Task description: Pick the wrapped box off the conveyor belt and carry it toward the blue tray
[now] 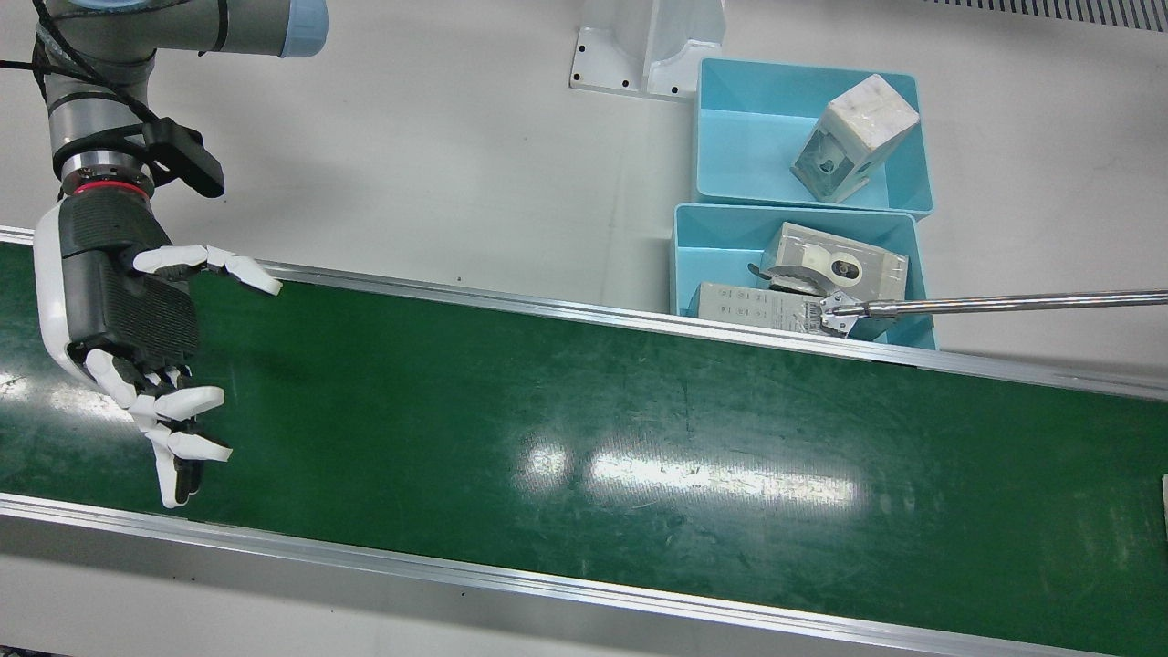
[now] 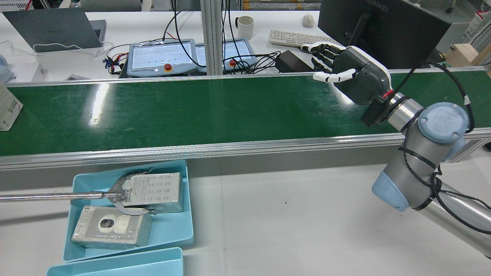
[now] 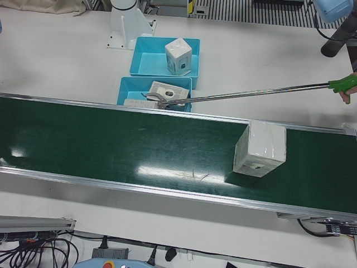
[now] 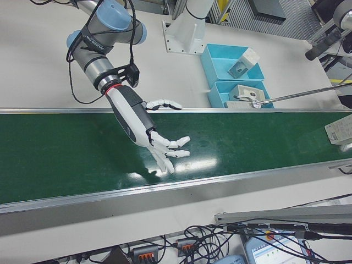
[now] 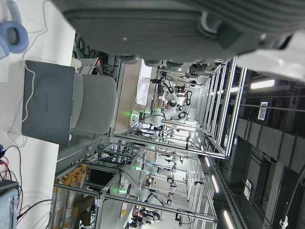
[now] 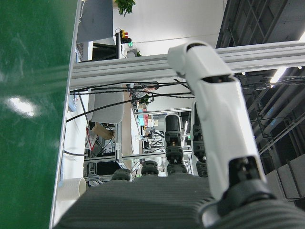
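Observation:
The wrapped box (image 3: 260,148) stands on the green conveyor belt (image 1: 584,429) at the robot's left end. It shows at the left edge of the rear view (image 2: 8,107) and the right edge of the right-front view (image 4: 342,130). My right hand (image 1: 137,338) hovers over the belt's opposite end, open and empty, fingers spread, far from the box. It also shows in the rear view (image 2: 345,73) and the right-front view (image 4: 148,132). Only the left hand's dark palm (image 5: 181,28) shows, in its own view. The blue tray (image 1: 721,237) sits beside the belt.
A long metal reach grabber (image 1: 1004,303), held by a person's hand (image 3: 343,85), clasps a flat wrapped box (image 1: 757,306) in the near tray, beside another box (image 1: 839,260). A second blue tray (image 1: 748,137) behind holds one box (image 1: 853,137). A white pedestal (image 1: 648,46) stands beyond.

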